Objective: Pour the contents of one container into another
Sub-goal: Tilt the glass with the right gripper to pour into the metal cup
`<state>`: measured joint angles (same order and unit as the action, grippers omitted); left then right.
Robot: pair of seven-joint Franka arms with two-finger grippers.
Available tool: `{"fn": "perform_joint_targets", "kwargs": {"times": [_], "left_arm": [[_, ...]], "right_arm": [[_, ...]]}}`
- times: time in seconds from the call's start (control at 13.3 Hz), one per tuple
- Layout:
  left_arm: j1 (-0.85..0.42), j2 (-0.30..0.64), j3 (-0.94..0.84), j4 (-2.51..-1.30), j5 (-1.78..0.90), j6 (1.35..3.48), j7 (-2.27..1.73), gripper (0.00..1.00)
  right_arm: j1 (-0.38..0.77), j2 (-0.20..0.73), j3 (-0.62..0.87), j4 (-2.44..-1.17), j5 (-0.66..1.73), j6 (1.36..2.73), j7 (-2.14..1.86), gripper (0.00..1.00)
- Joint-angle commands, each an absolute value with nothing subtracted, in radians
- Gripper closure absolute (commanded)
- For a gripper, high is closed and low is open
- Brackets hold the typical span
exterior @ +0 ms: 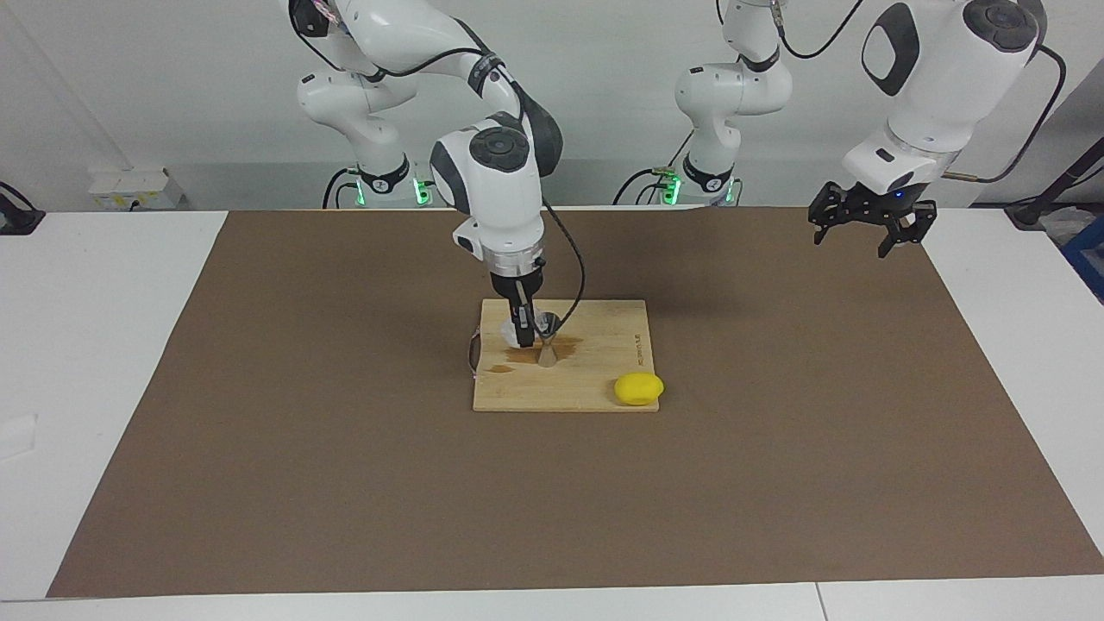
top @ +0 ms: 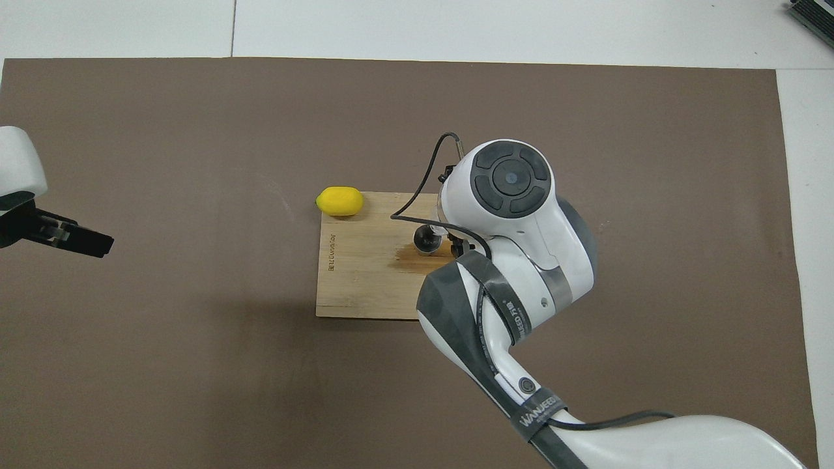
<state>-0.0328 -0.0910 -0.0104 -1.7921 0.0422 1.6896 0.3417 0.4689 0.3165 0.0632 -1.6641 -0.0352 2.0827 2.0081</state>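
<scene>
The clear glass cup (exterior: pixel 509 334) is low over the wooden board (exterior: pixel 604 379), close beside the grey metal jigger (exterior: pixel 547 341). My right gripper (exterior: pixel 523 335) points straight down and is shut on the cup. I cannot tell whether the cup touches the board. The jigger stands upright by a wet brown stain (exterior: pixel 567 346). In the overhead view my right arm hides the cup, and only part of the jigger (top: pixel 427 240) shows. My left gripper (exterior: pixel 862 229) hangs open and holds nothing, high over the mat at the left arm's end.
A yellow lemon (exterior: pixel 639 388) lies at the board's corner that is farthest from the robots, toward the left arm's end. A second small stain (exterior: pixel 498 369) marks the board. A brown mat (exterior: pixel 345 483) covers the table under everything.
</scene>
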Motion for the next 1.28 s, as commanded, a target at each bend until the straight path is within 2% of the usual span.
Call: {"fn": "perform_joint_targets", "kwargs": {"times": [0.0,0.53,1.2], "left_arm": [[-0.052,-0.129,-0.003,-1.829,0.060,1.681,0.316,0.00],[0.037,-0.126,0.008,-1.821,0.060,1.704,0.311,0.00],[0.028,-0.123,-0.001,-1.819,0.060,1.710,0.308,0.00]], "right_arm": [[0.486,0.292,0.063,-1.696,-0.106,2.074,2.039,0.97],[0.505,0.268,0.066,-1.738,-0.179,2.077,2.028,0.97],[0.508,0.272,0.072,-1.729,-0.184,2.094,2.014,1.00]]}}
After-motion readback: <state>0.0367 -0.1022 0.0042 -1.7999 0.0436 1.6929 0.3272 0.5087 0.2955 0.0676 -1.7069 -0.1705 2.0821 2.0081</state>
